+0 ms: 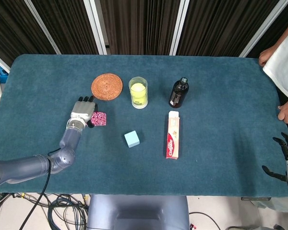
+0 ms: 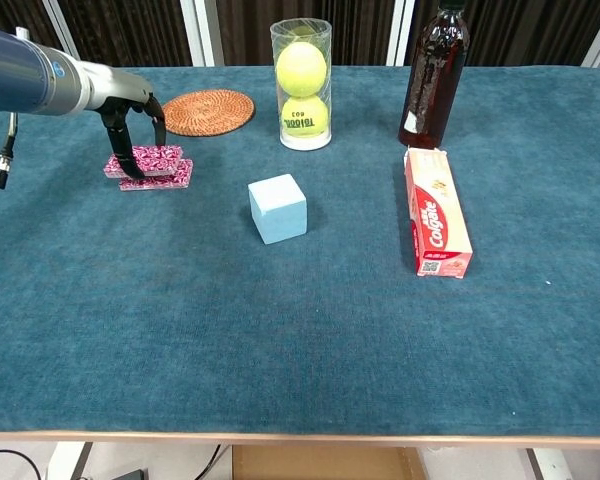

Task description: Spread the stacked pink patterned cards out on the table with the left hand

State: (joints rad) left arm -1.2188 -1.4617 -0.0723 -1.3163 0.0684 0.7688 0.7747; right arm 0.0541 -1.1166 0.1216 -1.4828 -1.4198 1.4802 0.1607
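With my left hand (image 2: 135, 135) down over the pink patterned cards (image 2: 150, 167), I'm right at the spreading step. Taking the woven coaster (image 1: 106, 86) as my landmark, the cards lie just in front of it, toward me and a touch to the left. In the chest view the fingers (image 2: 115, 150) arch down onto the stack, tips touching the top card. I judge that's the posture for holding rather than just pressing, so I read the hand as gripping the top card between thumb and fingers. The stack already sits slightly offset, one card peeking out from under the other, so there's a little fanning, but the cards mostly overlap.

My right hand (image 1: 285, 160) hangs at the tabletop (image 1: 221, 167) edge, far right of the coaster, fingers apart, holding nothing. It's parked well clear, sensible since this job is the left's alone.

Right of the coaster stands a clear tube of tennis balls (image 2: 301, 85); the lower ball reads "T81000" and "603", as far as I can make out. Further right is a dark bottle (image 2: 435, 75), its label too small to read. A "Colgate" toothpaste box (image 2: 436, 213) lies in front of that, and a light blue cube (image 2: 277, 208) sits right of the cards.
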